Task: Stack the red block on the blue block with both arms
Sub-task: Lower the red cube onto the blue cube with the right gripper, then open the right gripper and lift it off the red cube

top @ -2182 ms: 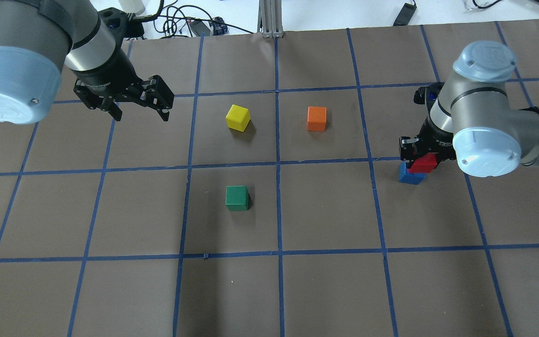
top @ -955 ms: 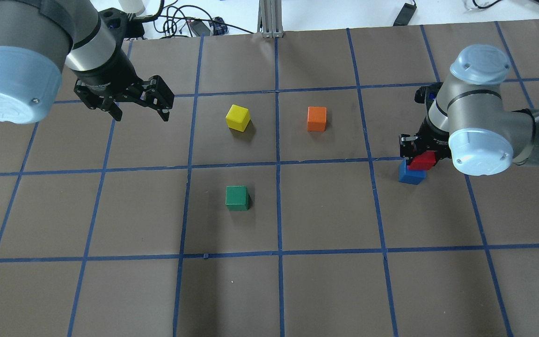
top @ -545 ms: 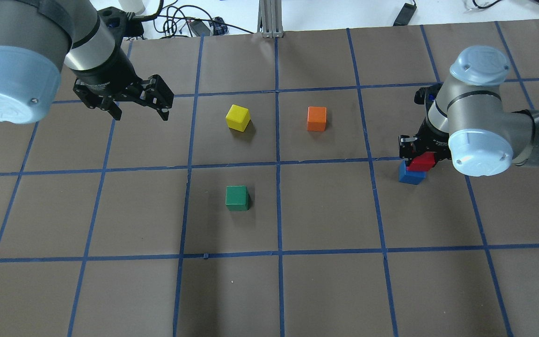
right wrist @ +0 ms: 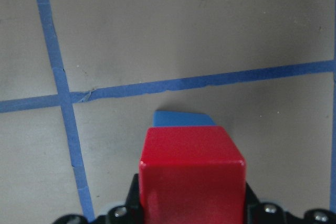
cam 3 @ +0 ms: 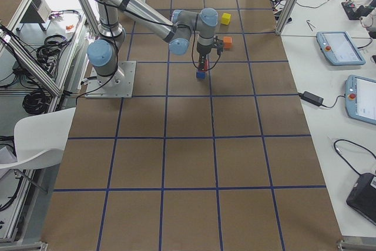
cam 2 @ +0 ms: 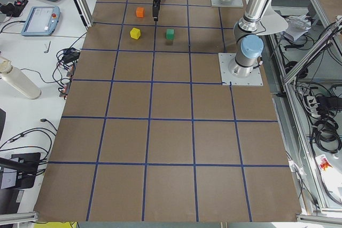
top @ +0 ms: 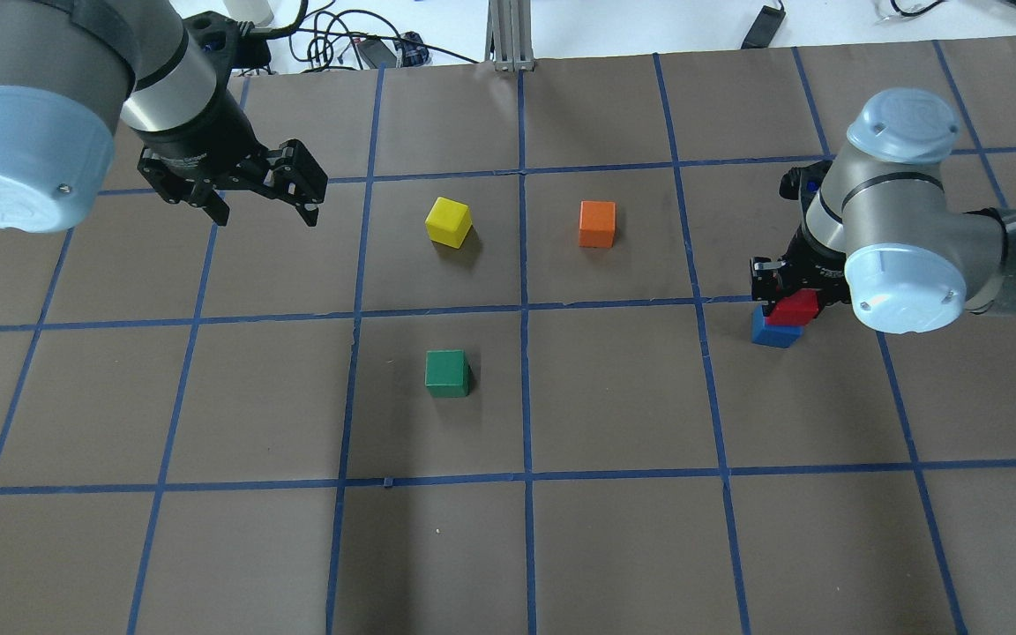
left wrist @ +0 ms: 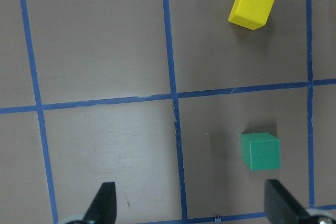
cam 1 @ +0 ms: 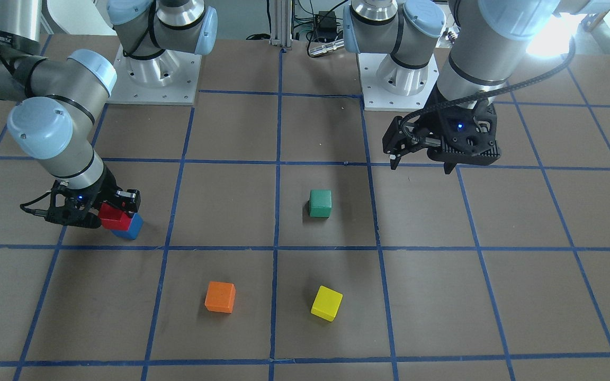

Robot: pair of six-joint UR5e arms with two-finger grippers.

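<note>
The right gripper (cam 1: 111, 214) is clamped on the red block (right wrist: 191, 166), with one black finger on each side of it. Right under the gripper sits the blue block (right wrist: 181, 118). The red block is on top of it, but a little off to one side, so a thin strip of blue peeks out past the far edge of the red one. I cannot tell if the red block is resting its full weight on the blue one. Just past the two blocks a blue tape line (right wrist: 210, 82) runs across the brown table (top: 614, 547).

Farther from this gripper, out toward the middle of the table, is the orange block (top: 597, 223). It stands alone, well apart from the stack.

The left gripper (top: 267, 214) hangs in the air over the other end of the table. Its fingers (left wrist: 103, 203) are spread wide apart. Ahead of it, closer to one finger, is the green block (left wrist: 260, 151). Farther on, past a tape line, is the yellow block (left wrist: 252, 7), turned a bit crooked. Both are well apart from this gripper.
</note>
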